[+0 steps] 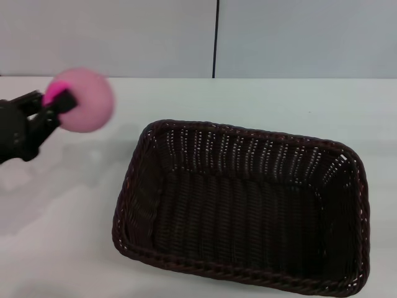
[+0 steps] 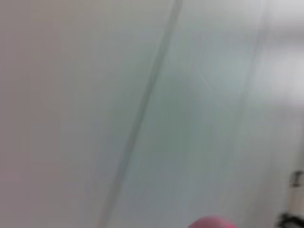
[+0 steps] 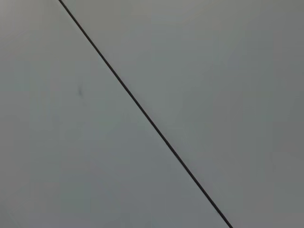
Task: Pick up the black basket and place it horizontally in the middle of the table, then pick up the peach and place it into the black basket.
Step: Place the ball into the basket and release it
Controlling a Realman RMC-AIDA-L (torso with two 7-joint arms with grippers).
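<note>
The black basket point(image 1: 242, 211) lies lengthwise across the white table point(image 1: 68, 248), empty, at centre right in the head view. My left gripper point(image 1: 62, 102) is shut on the peach point(image 1: 87, 99), a pale pink ball with a magenta blotch. It holds the peach in the air above the table's far left, left of the basket and apart from it. A sliver of the peach point(image 2: 212, 222) shows in the left wrist view. My right gripper is out of view; the right wrist view shows only the wall.
A grey wall with a dark vertical seam point(image 1: 215, 37) stands behind the table. Bare white tabletop lies left of and in front of the basket. The basket's near rim point(image 1: 236, 273) is close to the table's front.
</note>
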